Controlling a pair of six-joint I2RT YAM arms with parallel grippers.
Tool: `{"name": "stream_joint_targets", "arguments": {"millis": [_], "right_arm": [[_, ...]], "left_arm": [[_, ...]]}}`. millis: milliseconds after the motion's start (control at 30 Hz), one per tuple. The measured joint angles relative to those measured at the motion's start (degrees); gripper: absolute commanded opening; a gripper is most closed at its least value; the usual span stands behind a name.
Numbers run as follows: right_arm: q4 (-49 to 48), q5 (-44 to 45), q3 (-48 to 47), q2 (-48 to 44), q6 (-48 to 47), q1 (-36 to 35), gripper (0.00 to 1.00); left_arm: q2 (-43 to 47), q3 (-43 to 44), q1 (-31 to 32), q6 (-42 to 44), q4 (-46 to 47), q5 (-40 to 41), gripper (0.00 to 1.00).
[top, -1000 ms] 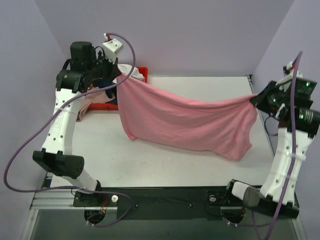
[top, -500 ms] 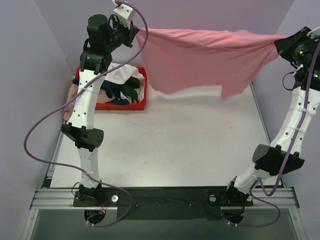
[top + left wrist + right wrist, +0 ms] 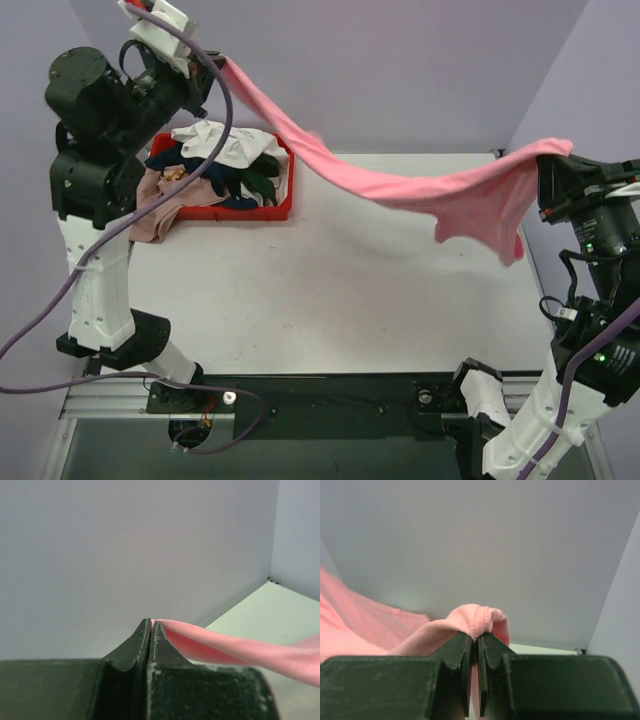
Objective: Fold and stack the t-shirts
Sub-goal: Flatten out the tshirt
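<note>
Pink shirt: hung slack in the air between both jaws, above the desk. Left jaws: pinched shut on one corner. Right jaws: pinched shut on what seems a hem. Step judged: spreading out. Next: to be lowered flat, evenly stretched.

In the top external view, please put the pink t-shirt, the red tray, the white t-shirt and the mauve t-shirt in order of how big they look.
1. pink t-shirt, largest, though it hangs raised, nearer the camera
2. red tray
3. white t-shirt and mauve t-shirt: both crumpled, about alike, so not ranked
</note>
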State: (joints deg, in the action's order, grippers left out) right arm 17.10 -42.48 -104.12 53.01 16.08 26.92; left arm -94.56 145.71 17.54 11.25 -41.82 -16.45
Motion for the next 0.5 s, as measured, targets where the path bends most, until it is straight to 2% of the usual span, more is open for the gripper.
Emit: {"name": "stream_joint_targets", "arguments": {"millis": [133,233,400,500], "right_arm": [[2.4,0.4,4.3,-4.9,-2.5,-0.2,0.00],[5.0,2.1,7.1,-5.2,-4.8,-0.8,0.00],[8.0,4.2,15.7,-2.7,-8.3,-1.1,0.00],[7.6,4.3,21.9,2.5,-10.3,-1.2,0.00]], "left_arm": [[5.4,-0.9,0.0,1.2,-2.4,1.7,0.00],[7.5,-5.0,0.1,1.8,-2.7,1.7,0.00],[7.5,-18.7,1.0,1.6,-2.0,-0.2,0.00],[3.8,-27.7,2.0,1.8,-0.6,-1.1,0.00]]}}
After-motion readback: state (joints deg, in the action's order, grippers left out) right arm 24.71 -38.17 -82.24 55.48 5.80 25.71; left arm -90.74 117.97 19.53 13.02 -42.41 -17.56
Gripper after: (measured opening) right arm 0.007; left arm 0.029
